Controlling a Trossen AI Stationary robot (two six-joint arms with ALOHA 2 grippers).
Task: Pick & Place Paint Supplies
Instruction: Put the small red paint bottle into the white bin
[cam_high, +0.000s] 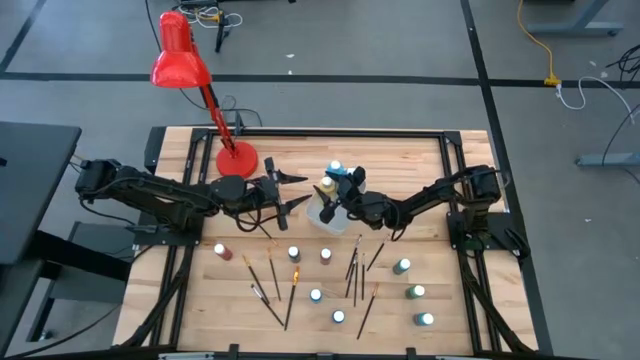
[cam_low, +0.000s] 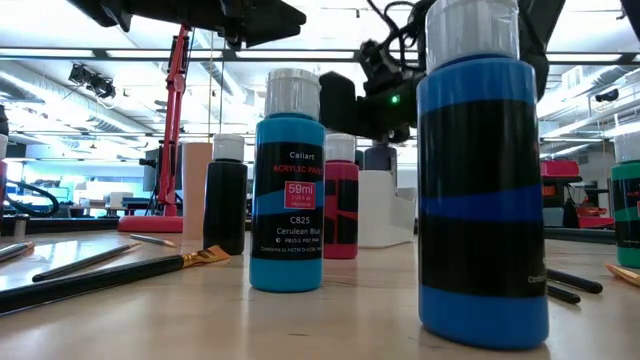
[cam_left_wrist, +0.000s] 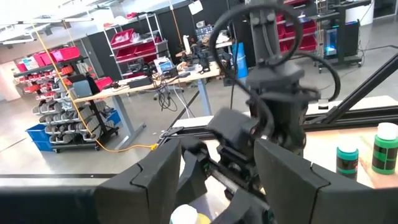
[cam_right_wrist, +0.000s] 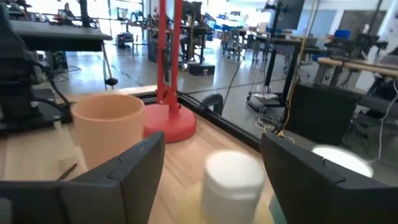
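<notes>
While I look straight down from the high camera, I have both arms meeting near the middle of the light wooden table. My left gripper sits just right of the round base of the red desk lamp, its fingers spread wide and holding nothing. My right gripper is over a white cup-like container, with a yellow paint bottle with a white cap at its tips and a blue white-capped bottle just beyond. Nearer me, small white-capped bottles stand scattered, a red-brown one on the left and green ones on the right, with thin dark-handled brushes lying between them.

Over to the low camera: a cerulean blue bottle stands centre, a bigger-looking blue and black bottle close on the right, a black bottle and a red one behind. A brush with a gold ferrule lies flat on the left.

Left wrist camera now: my own dark fingers are well apart, a white cap showing low between them, the other arm's wrist right ahead, and two green bottles off to the side.

Right wrist camera: fingers sit either side of a blurred white cap; whether they touch it I cannot tell. A tan cup and the lamp base stand beyond.
</notes>
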